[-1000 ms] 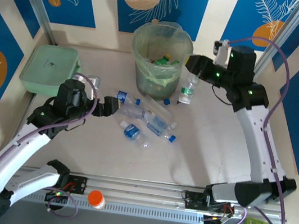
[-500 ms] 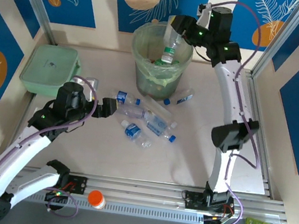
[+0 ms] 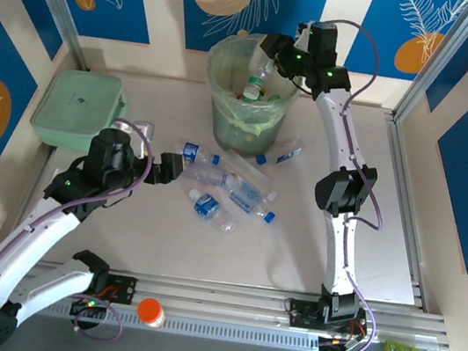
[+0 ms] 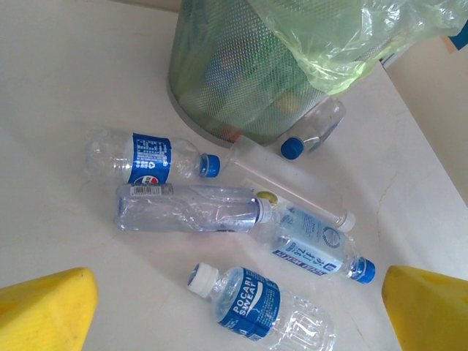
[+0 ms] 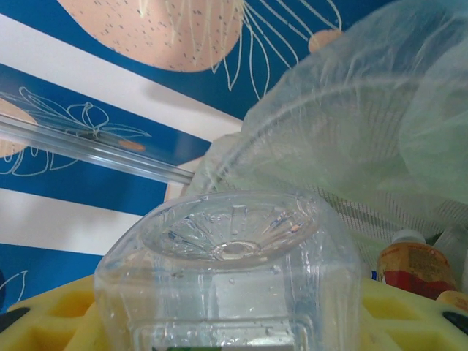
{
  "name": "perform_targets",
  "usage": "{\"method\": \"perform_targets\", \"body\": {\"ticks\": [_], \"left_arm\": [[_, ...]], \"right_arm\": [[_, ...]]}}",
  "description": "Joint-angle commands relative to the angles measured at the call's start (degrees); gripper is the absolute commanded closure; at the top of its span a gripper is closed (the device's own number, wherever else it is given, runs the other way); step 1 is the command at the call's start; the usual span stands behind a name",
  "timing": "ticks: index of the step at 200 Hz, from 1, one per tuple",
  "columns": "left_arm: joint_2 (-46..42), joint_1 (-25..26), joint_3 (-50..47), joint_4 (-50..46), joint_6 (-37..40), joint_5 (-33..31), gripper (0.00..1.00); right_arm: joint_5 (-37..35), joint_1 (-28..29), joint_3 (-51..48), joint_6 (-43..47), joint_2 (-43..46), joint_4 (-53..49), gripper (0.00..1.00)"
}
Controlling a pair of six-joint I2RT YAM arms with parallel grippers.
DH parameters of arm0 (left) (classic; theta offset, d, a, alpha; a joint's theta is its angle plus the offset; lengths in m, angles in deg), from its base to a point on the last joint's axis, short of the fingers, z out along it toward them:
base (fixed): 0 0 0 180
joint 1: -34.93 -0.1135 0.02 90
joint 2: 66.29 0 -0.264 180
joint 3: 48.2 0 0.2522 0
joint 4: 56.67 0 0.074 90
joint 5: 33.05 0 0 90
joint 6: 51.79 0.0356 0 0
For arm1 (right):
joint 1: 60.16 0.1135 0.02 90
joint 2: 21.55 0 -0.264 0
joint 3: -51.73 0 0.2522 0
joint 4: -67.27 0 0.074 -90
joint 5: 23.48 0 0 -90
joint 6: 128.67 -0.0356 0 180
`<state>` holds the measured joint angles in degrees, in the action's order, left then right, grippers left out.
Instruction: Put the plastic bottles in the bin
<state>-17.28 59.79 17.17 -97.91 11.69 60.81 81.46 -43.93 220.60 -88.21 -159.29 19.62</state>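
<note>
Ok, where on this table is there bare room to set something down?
Bare: the wide near strip between the loose clear plastic bottles and the metal front rail; the stretch right of the right arm; the gap between the flat mint-green lidded box and the round bag-lined bin. Crowded: just in front of the bin, where the bottles lie.
</note>
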Motion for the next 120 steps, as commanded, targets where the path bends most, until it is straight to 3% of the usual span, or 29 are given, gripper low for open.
{"method": "perform_targets", "body": {"ticks": [1,51,101,120], "left_arm": [[-0.65,-0.61,-0.55,1.43,0.42,0.71,0.01],[-0.59,-0.6,-0.79,1.62,0.25,1.11,0.01],[-0.41,-0.6,-0.81,1.8,0.35,1.06,0.01],[-0.24,-0.67,-0.73,1.83,0.33,1.15,0.0]], "right_arm": [[1.48,1.94,0.93,2.8,-0.99,-0.8,0.52],[2.83,3.92,0.92,6.7,-3.63,-5.06,0.46],[4.48,3.39,0.96,7.97,-2.5,-6.93,0.2],[4.4,3.11,1.22,8.63,-0.88,-6.93,0.15]]}}
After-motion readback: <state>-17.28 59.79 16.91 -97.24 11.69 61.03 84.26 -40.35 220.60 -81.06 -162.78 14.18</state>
